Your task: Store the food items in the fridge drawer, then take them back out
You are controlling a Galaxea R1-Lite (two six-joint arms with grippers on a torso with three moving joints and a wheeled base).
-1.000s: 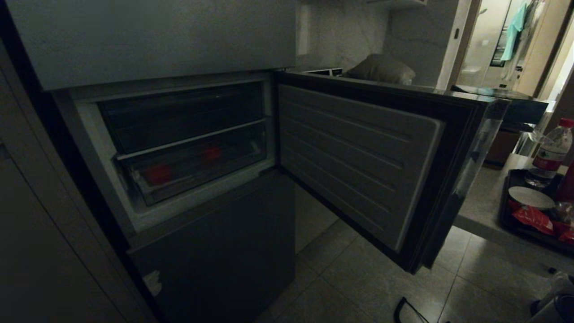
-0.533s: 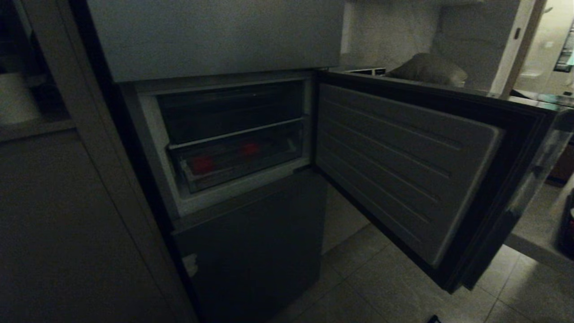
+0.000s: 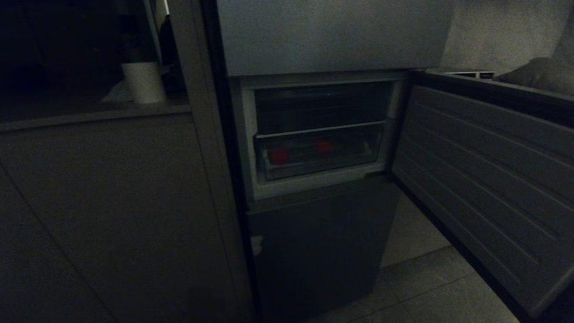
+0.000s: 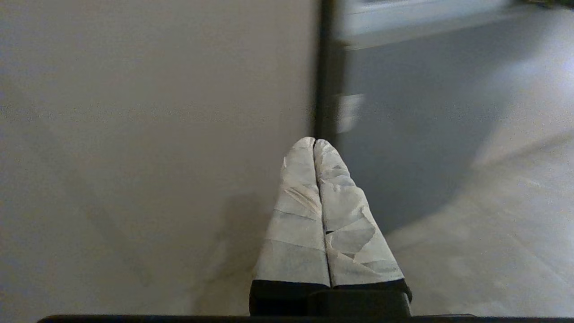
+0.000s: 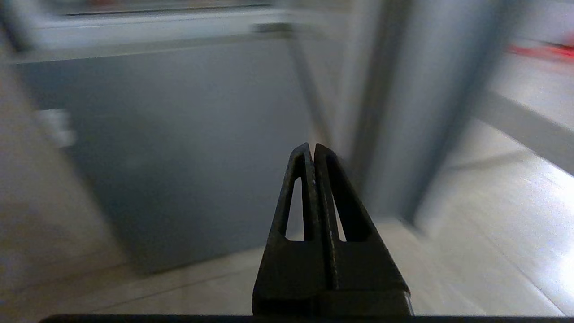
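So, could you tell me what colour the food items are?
Red, both food items; the head view shows them best.

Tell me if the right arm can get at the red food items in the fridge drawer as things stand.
Probably not yet. The fridge door stands open, but the fridge drawer is pushed in with both food items behind its front, and the right gripper hangs low, jaws shut.

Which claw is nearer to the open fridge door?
Right, probably. The right claw, shut, points low at the fridge front with the open fridge door just beyond it. The left claw, shut, faces the seam between cabinet panel and lower fridge door.
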